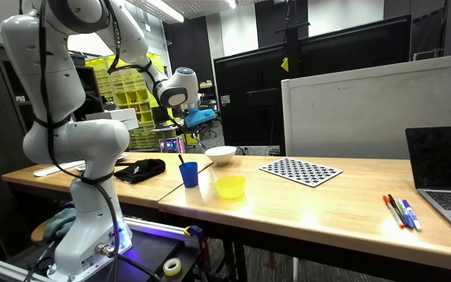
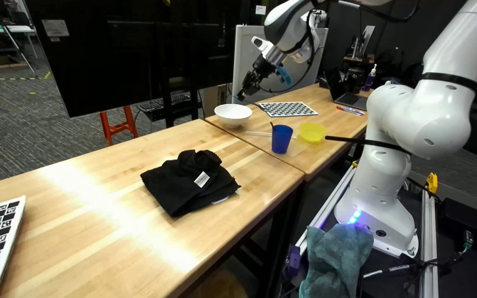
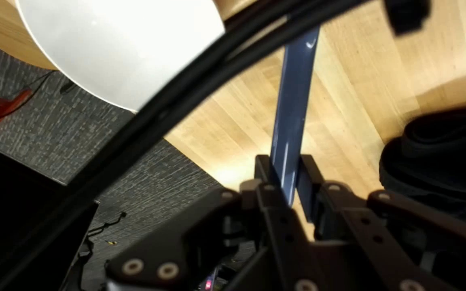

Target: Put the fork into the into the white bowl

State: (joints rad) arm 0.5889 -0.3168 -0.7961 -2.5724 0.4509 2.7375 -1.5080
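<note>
The white bowl (image 1: 220, 156) stands upright near the far table edge; it also shows in an exterior view (image 2: 233, 117) and at the upper left of the wrist view (image 3: 115, 48). My gripper (image 3: 286, 169) is shut on a long, shiny blue-grey handle, taken as the fork (image 3: 293, 97). The fork's far end is hidden behind the black cable in the wrist view. In an exterior view the fork (image 1: 200, 144) shows as a small bluish piece beside the bowl. The gripper (image 2: 243, 92) is raised above the table, close to the bowl; the exact gap cannot be told.
A blue cup (image 2: 281, 139) holding a dark utensil and a translucent yellow bowl (image 1: 230, 187) stand nearer the robot. A clear stick (image 2: 259, 133) lies between. A black cloth (image 2: 191, 182), a patterned board (image 1: 302, 171), pens (image 1: 401, 211) and a laptop (image 1: 448, 172) are farther off.
</note>
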